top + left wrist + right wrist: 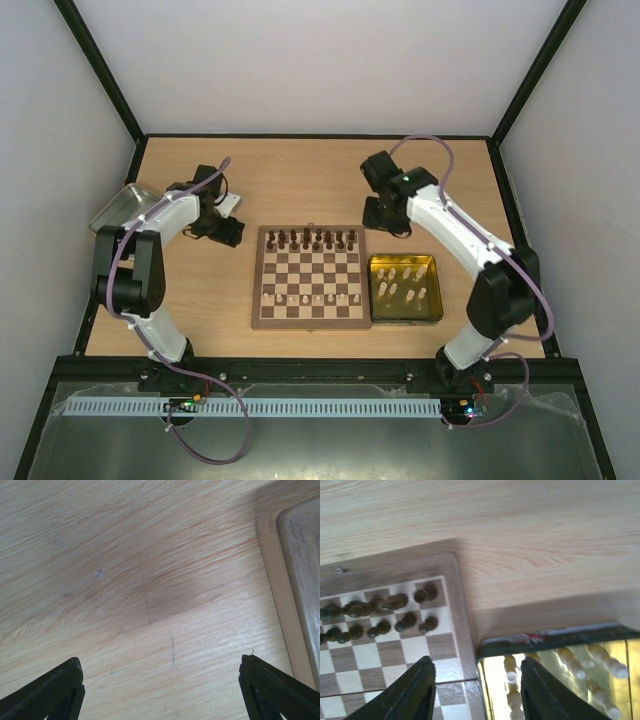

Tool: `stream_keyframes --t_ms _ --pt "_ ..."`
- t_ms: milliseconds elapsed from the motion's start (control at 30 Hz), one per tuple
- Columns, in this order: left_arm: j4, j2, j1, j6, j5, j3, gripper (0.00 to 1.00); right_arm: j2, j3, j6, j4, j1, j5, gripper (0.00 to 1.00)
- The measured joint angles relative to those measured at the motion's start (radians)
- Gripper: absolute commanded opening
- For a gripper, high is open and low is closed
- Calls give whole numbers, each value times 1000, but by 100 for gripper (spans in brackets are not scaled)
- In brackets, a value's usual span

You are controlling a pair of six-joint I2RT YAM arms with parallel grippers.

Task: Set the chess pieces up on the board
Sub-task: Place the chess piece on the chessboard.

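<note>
The board [308, 277] lies in the middle of the table. Dark chess pieces [318, 239] fill its two far rows and a few cream ones [310, 298] stand in a near row. More cream pieces [405, 285] lie in a gold tray [434, 292] to its right. My right gripper [385, 216] hovers beyond the board's far right corner. In the right wrist view it [477, 682] is open and empty above the board's edge [462, 630] and the tray's rim [550, 639], with dark pieces [395, 622] to the left. My left gripper [162, 680] is wide open over bare table.
A shallow metal tray [125, 205] sits at the far left, beside the left arm [150, 230]. A rounded wooden corner [300, 580] shows at the right of the left wrist view, apparently the board's. White walls close in the table on three sides.
</note>
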Motion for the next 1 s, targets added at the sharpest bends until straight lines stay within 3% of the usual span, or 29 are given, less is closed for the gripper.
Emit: stream_keyframes --t_ms 133,267,500,1000 --pt "-65 -53 10 45 -12 18 86 -144 -151 -12 17 6 62 46" --pt "-142 -127 18 71 -28 35 86 -268 -268 -32 22 13 103 26" --pt "-233 -216 32 77 -37 39 86 -402 -431 -34 27 13 116 24" --pt "-304 -260 38 70 72 42 86 -545 -660 135 129 13 -71 24"
